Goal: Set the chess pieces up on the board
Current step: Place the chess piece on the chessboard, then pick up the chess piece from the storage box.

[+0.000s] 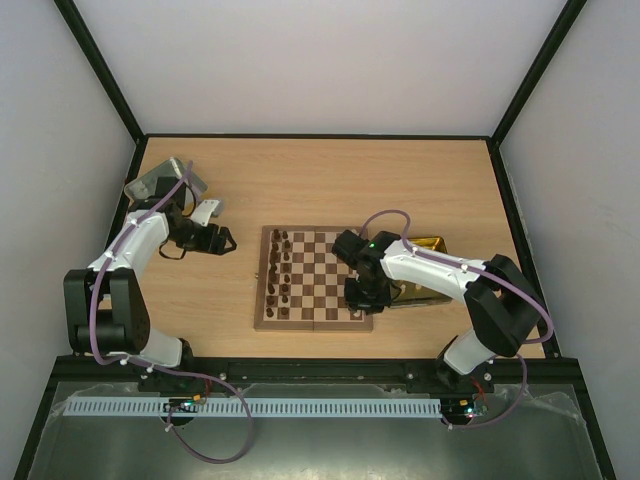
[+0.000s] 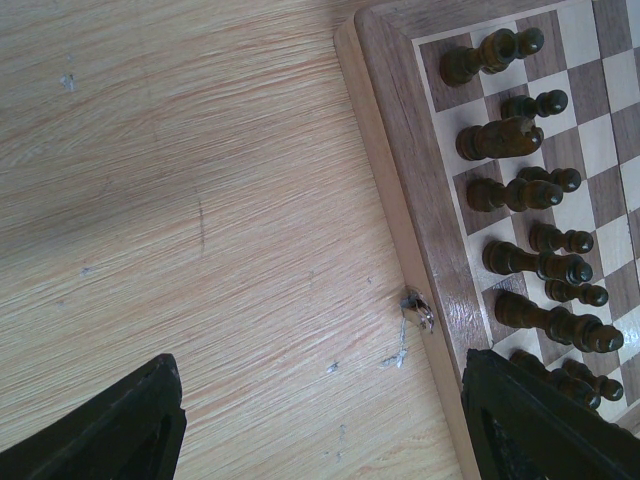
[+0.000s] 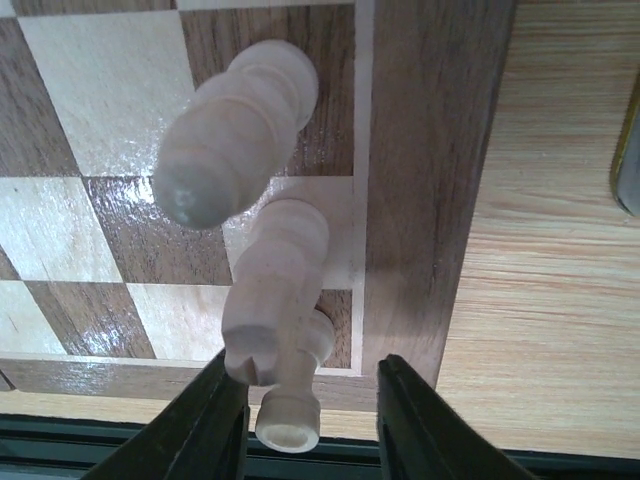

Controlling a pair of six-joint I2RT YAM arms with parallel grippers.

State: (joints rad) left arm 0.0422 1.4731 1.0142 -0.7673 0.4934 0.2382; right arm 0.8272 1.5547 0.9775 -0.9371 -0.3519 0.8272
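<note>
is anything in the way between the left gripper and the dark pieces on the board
nothing visible does. the left gripper hangs open over the table beside the board; only the board's brown border, with a small metal clasp on its edge, lies between it and the dark pieces.

Bright, even light falls from overhead, leaving only soft shadows. Between and just beyond the right fingers, the cream pieces loom large and out of focus; the board around them carries a pale sheen. The left fingers are dark blurs, while the dark pieces beyond them look fairly sharp. The top view is slightly grainy.
</note>
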